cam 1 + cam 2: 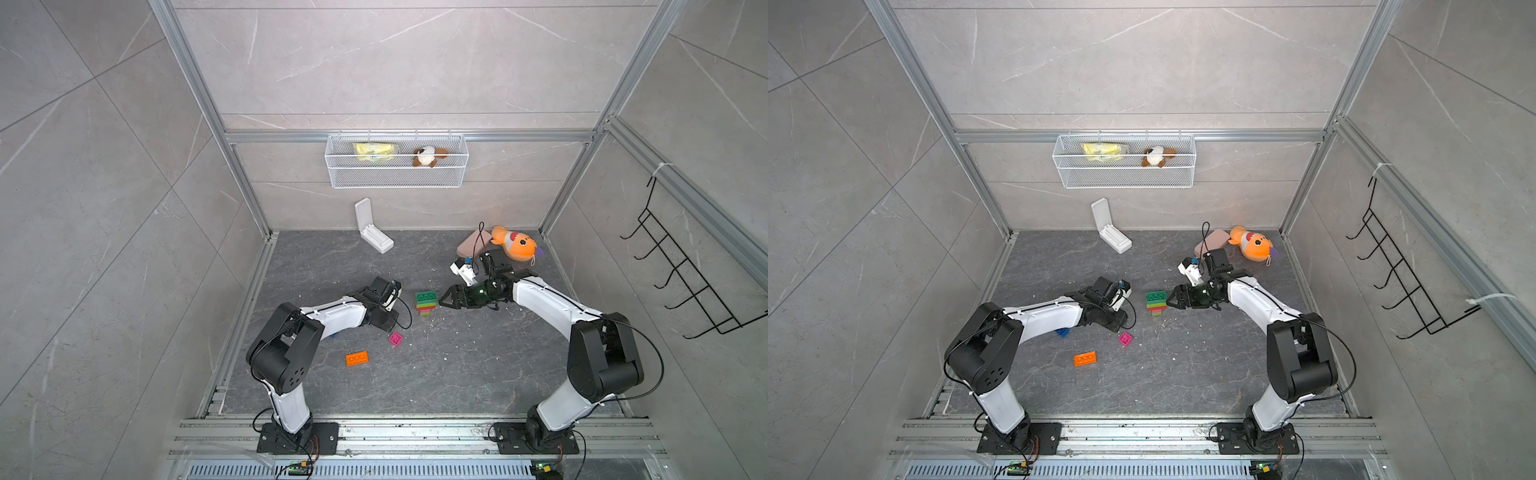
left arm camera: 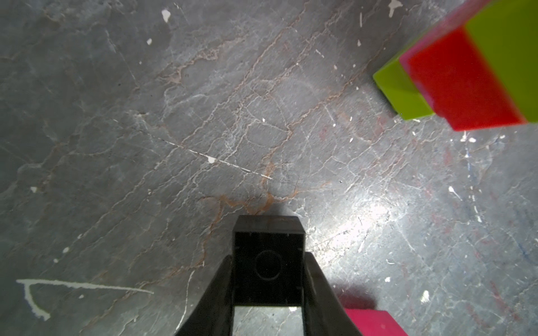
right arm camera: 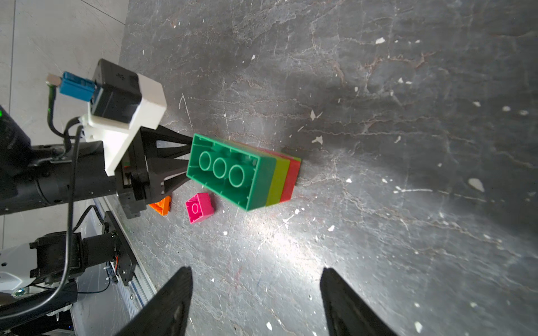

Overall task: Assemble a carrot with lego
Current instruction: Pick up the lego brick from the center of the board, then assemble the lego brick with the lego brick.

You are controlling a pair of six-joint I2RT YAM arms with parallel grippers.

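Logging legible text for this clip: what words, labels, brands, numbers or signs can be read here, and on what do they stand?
None can be read.
On the yellow packet in the wire basket: any print is too small to read.
On the camera housing at the left wrist: a faint mark, too blurred to read.
On the carrot and the black brick: no lettering visible.

The dark grey, stone-veined table [image 1: 457, 374] before me is flecked with white chips. At its middle a tapering stack of green, lime, red and pink studded bricks [image 1: 426, 303] stands on its narrow end. Nearer my bases rest a pink square studded brick [image 1: 395, 339], an orange oblong studded brick [image 1: 357, 358] and a blue brick [image 1: 1063, 331], partly hidden. By the far edge sit a white hinged plastic case [image 1: 380, 242], a pink rounded oblong case [image 1: 471, 245] and an orange plush fish [image 1: 515, 243].
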